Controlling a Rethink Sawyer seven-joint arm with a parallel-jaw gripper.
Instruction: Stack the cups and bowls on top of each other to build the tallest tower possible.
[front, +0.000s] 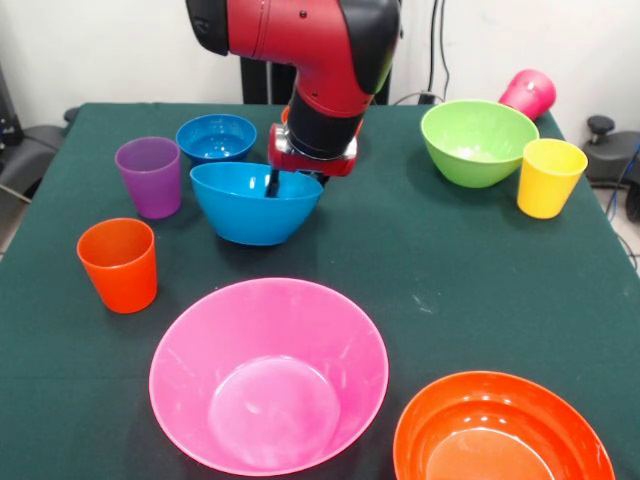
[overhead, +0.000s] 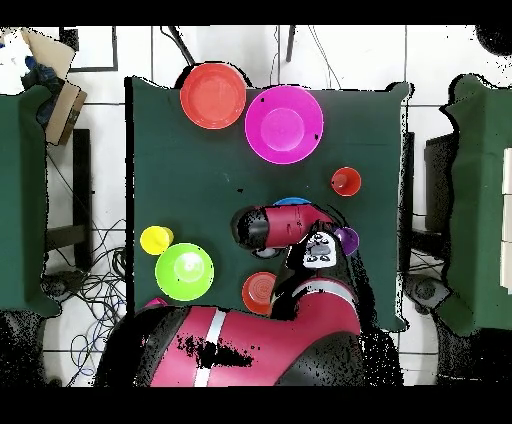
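Inside medium blue bowl (front: 255, 203): claw (front: 272, 184) tips at rim, opening unclear; pink bowl (front: 268, 375) empty.

One view looks from across the green-covered table (front: 420, 260) at a raised, downward-slanting angle, set close: the large pink bowl (front: 268, 375) and large orange bowl (front: 502, 430) fill the near edge, the orange one cut off by the frame. The red arm (front: 320, 60) enters from the top.

The other view looks straight down from high above, farther off, taking in the whole table (overhead: 180, 170) and the floor around it, with the arm (overhead: 290, 225) reaching up from the bottom.

Both share the tabletop, turned half round: the pink bowl (overhead: 284, 124) and orange bowl (overhead: 213, 95) sit at the top there.
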